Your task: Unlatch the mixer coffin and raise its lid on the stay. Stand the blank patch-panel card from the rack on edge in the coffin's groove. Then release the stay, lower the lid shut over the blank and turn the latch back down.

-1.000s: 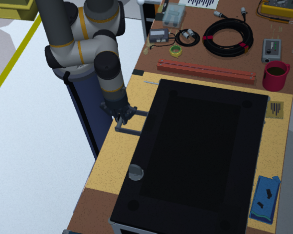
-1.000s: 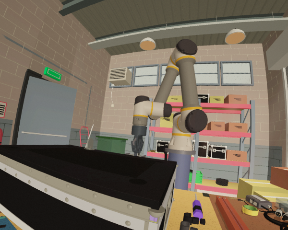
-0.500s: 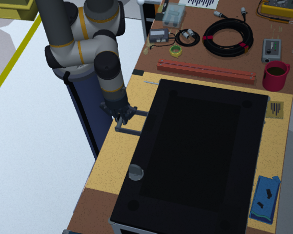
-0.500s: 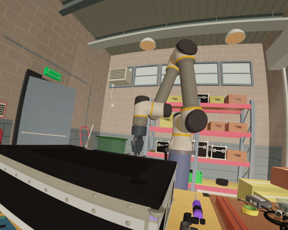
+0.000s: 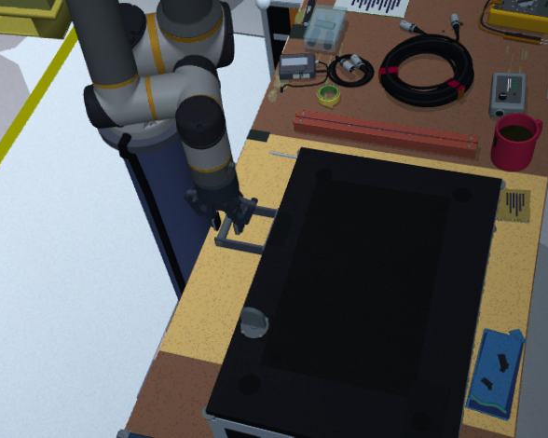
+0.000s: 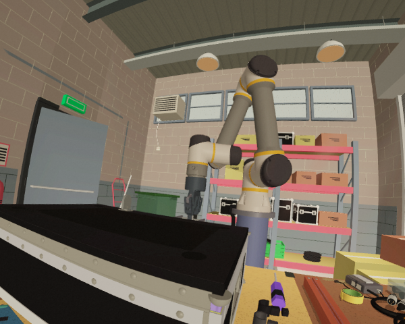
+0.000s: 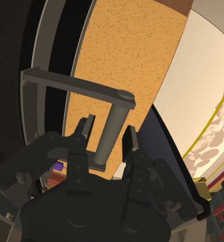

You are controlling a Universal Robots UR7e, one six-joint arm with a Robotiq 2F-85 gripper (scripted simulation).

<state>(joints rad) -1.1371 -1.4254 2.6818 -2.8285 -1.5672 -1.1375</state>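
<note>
The black mixer coffin (image 5: 364,287) lies on the yellow mat with its lid down flat. A grey U-shaped handle (image 5: 240,233) sticks out from the lid's side facing the robot base, and its round bar (image 7: 111,133) runs between my fingers. My gripper (image 7: 107,135) is open around that bar and holds nothing; it hangs just off the coffin's edge (image 6: 193,205). A round grey latch (image 5: 254,322) sits on the lid near the same edge, further along. The long red rack (image 5: 385,133) lies beyond the coffin; the blank card is not visible.
Behind the coffin, the bench holds a coiled black cable (image 5: 426,70), a red mug (image 5: 515,140), a yellow tape roll (image 5: 328,95) and small electronics boxes. A blue cloth (image 5: 496,375) lies on the mat's near right corner. The robot's blue pedestal (image 5: 166,207) stands beside the bench edge.
</note>
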